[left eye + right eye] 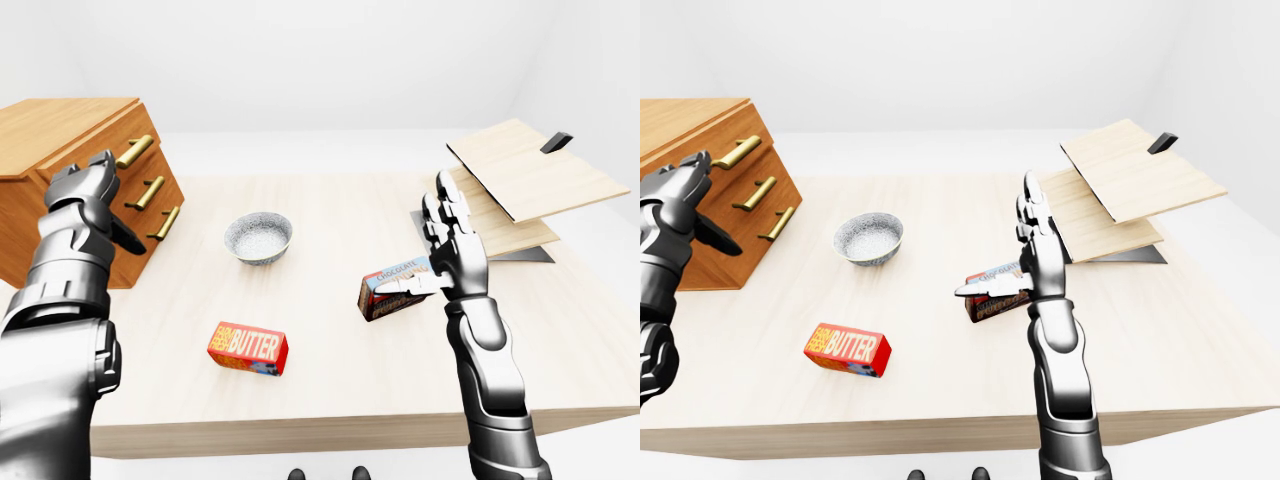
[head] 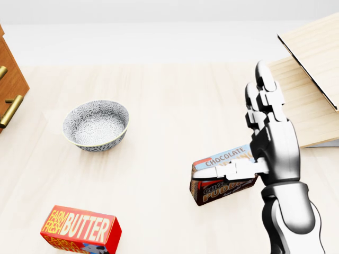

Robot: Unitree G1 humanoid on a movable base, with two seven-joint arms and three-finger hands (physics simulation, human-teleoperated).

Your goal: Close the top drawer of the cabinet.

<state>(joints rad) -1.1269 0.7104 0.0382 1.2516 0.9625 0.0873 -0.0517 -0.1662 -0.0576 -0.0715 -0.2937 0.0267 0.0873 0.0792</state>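
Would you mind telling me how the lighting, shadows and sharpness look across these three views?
Left-eye view: even, soft light; the patterned grey bowl casts only a faint shadow. Head view: sharp throughout, with bright highlights on the silver right hand. Right-eye view: no blur; the wooden cabinet stays crisp at the picture's left edge.

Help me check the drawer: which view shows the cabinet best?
The left-eye view: the cabinet shows its top and all three handles. The right-eye view crops its left side; the head view catches only an edge with two handles.
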